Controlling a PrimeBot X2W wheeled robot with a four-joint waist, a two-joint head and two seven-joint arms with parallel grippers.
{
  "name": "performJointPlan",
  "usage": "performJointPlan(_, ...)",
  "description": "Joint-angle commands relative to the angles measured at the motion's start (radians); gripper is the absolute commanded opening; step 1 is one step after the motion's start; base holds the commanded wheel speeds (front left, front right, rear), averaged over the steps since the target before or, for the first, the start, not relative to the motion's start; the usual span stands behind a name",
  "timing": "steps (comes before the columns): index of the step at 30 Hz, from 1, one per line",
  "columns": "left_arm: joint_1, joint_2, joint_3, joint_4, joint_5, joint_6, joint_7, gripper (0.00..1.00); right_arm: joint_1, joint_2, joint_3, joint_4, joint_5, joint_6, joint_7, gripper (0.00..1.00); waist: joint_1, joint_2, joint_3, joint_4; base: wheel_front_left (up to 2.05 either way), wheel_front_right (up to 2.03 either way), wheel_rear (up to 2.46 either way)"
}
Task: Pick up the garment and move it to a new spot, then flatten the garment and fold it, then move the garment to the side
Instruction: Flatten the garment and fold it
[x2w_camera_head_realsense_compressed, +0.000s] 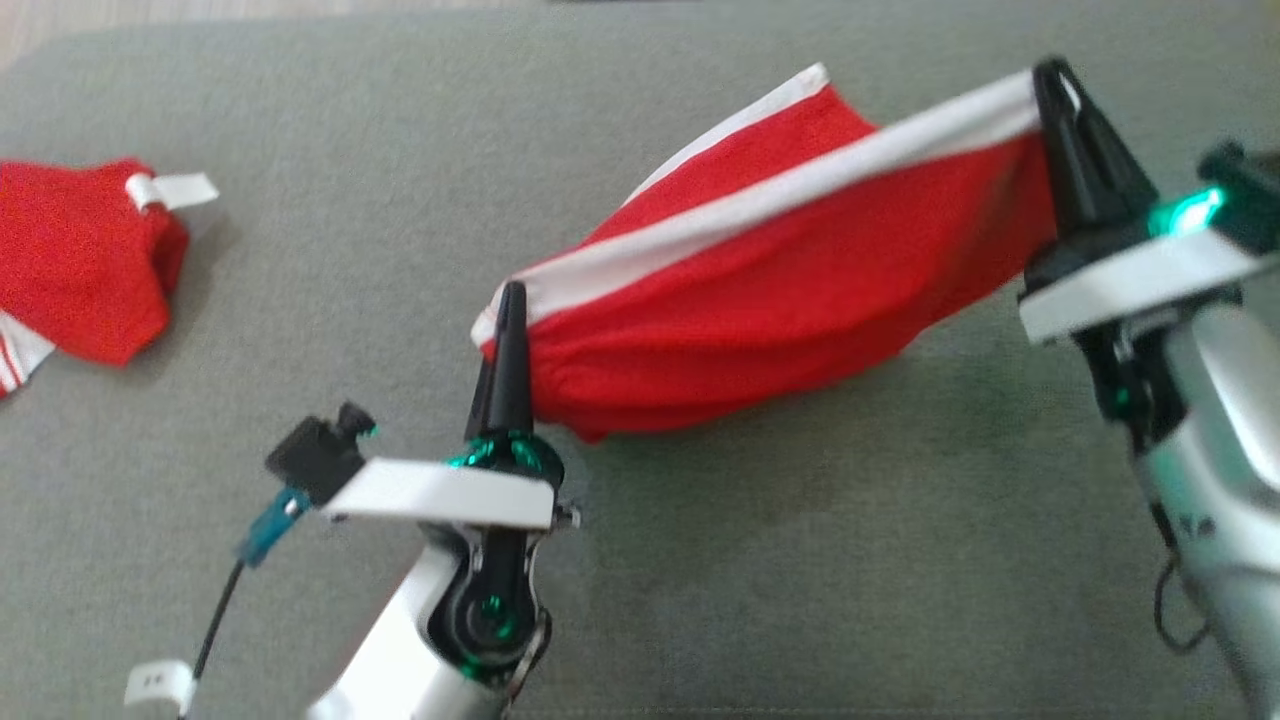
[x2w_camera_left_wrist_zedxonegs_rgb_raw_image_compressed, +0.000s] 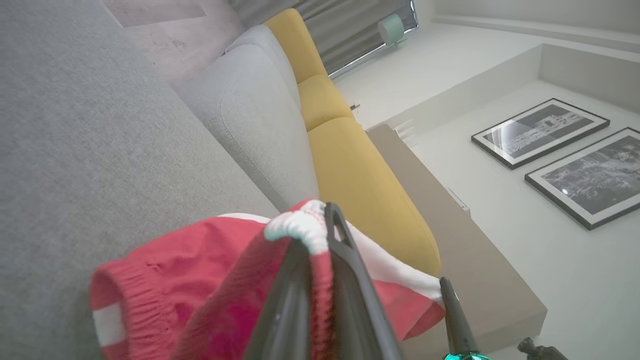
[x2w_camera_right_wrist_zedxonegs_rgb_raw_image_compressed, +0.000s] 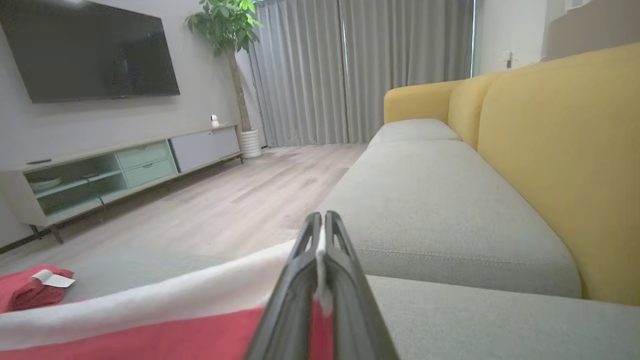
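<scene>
The grey sofa seat (x2w_camera_head_realsense_compressed: 800, 560) spreads under me. The garment (x2w_camera_head_realsense_compressed: 760, 290), red with a white band, hangs stretched above it between both arms, its lower fold sagging near the cushion. A second red piece (x2w_camera_head_realsense_compressed: 80, 260) lies well apart at my left. My left gripper (x2w_camera_head_realsense_compressed: 511, 300) pinches one end of the band and my right gripper (x2w_camera_head_realsense_compressed: 1052, 80) pinches the other. I judge this as the carry to a new spot. Next, both ends should go down together, band taut, so the cloth lands flat.
</scene>
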Motion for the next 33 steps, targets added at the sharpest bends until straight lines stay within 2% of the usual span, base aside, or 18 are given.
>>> performJointPlan(1,-0.063,-0.006,0.024,-0.009,-0.008,0.002,-0.005,0.00,-0.069,-0.009,0.033,0.020,-0.012,0.004,0.008,0.00,-0.0002,0.0000,0.049,0.041,0.00,0.00,0.00)
performJointPlan(12,-0.199,-0.022,-0.026,0.081,-0.057,0.002,-0.005,0.00,-0.376,0.049,0.158,0.351,-0.074,0.004,0.002,0.00,-0.0002,0.0000,0.166,0.111,0.00,0.00,0.00)
performJointPlan(19,-0.226,-0.023,-0.055,0.080,-0.083,0.002,-0.005,0.00,-0.486,0.079,0.149,0.558,-0.130,0.004,-0.022,0.00,-0.0002,0.0000,0.187,0.129,0.00,0.00,0.00)
performJointPlan(27,-0.267,-0.023,-0.078,0.080,-0.093,0.002,-0.005,0.00,-0.561,0.107,0.126,0.665,-0.178,0.004,-0.047,0.00,-0.0002,0.0000,0.211,0.130,0.00,0.00,0.00)
performJointPlan(33,-0.315,-0.023,-0.111,0.131,-0.081,0.002,-0.005,0.00,-0.597,0.137,0.111,0.728,-0.213,0.004,-0.054,0.00,-0.0002,0.0000,0.234,0.123,0.00,0.00,0.00)
